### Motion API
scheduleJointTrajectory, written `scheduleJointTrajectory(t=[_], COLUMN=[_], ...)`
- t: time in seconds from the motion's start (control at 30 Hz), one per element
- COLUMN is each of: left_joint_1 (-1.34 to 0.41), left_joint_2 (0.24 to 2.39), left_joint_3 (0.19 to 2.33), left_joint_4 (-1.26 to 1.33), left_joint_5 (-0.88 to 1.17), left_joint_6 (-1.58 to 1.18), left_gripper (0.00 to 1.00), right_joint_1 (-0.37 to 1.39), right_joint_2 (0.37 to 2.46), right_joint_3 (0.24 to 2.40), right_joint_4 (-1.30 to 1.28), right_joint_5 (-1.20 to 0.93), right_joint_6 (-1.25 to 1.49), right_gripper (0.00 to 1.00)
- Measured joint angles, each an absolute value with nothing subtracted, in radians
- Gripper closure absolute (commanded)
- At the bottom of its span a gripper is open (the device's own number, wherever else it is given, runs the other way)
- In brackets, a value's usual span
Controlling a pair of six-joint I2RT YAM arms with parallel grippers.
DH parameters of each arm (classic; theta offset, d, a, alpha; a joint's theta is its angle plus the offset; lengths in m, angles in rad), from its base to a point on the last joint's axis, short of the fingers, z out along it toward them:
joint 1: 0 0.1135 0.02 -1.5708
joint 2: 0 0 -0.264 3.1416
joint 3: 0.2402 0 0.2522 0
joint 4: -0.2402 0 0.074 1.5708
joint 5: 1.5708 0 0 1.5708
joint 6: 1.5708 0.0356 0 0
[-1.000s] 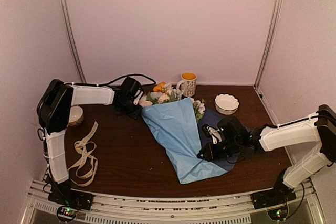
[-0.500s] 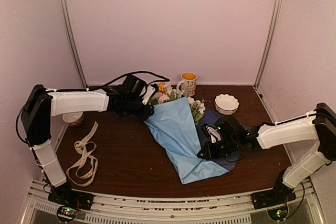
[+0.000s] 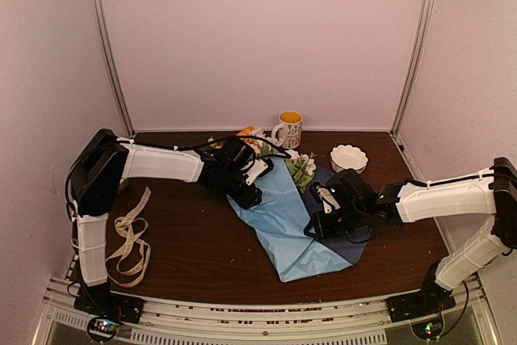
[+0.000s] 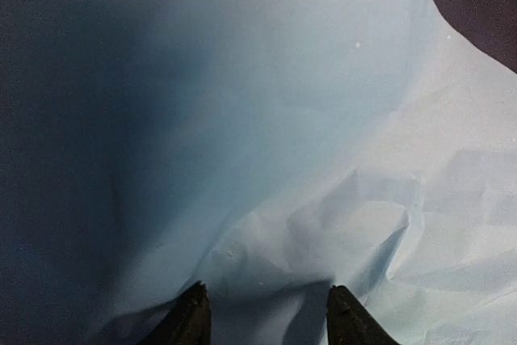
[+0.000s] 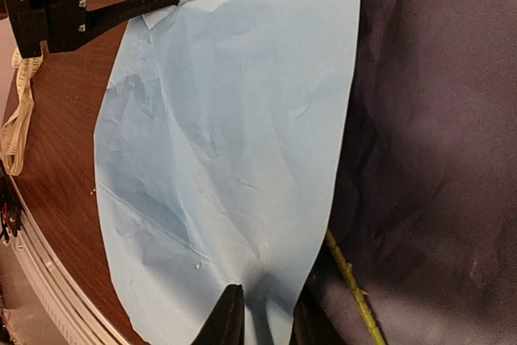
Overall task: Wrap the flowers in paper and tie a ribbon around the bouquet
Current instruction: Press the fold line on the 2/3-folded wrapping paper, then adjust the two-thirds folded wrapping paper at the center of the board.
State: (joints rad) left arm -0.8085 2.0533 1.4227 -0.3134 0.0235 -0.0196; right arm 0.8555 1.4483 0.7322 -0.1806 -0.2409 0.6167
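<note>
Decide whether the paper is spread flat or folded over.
Folded over: the paper has a light blue flap lying across its navy layer, flowers poking out.

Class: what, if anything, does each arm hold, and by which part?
Right gripper: jaws slightly apart around the paper's light blue edge. Left gripper: jaws apart against the paper's top. Whether either grips cannot be told.

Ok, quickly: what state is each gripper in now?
Left gripper: open, tips on the paper.
Right gripper: at the paper's edge; slightly open.
</note>
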Motion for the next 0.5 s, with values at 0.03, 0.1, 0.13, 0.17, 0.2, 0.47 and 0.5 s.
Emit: scheduleJointTrajectory(t=[0.03, 0.1, 0.13, 0.17, 0.2, 0.47, 0.5], left_joint_1=[-0.809, -0.809, -0.809, -0.809, -0.809, -0.809, -0.809], left_joint_2=[2.053, 2.053, 2.053, 2.053, 2.053, 2.053, 2.053], left_joint_3=[1.428, 1.436, 1.436, 1.435, 1.434, 1.415, 1.413], left_joint_4=[-0.315, -0.313, -0.314, -0.316, -0.315, -0.306, -0.304], left_joint_5=[0.024, 0.024, 0.024, 0.024, 0.023, 0.023, 0.023], left_joint_6=[-0.017, -0.012, -0.010, -0.009, -0.007, 0.003, 0.003], left_gripper=[0.47, 0.47, 0.47, 0.47, 0.47, 0.47, 0.47], right_joint_1=[0.863, 0.882, 0.896, 0.917, 0.934, 1.169, 1.190], right_joint_2=[1.435, 1.390, 1.362, 1.330, 1.308, 1.232, 1.239], right_joint_3=[0.738, 0.744, 0.748, 0.753, 0.759, 0.791, 0.785], right_joint_4=[-0.201, -0.251, -0.279, -0.307, -0.327, -0.397, -0.384], right_joint_5=[-0.218, -0.163, -0.132, -0.102, -0.075, 0.069, 0.070], right_joint_6=[0.616, 0.621, 0.627, 0.633, 0.645, 0.823, 0.855], right_gripper=[0.73, 0.68, 0.67, 0.66, 0.65, 0.50, 0.45])
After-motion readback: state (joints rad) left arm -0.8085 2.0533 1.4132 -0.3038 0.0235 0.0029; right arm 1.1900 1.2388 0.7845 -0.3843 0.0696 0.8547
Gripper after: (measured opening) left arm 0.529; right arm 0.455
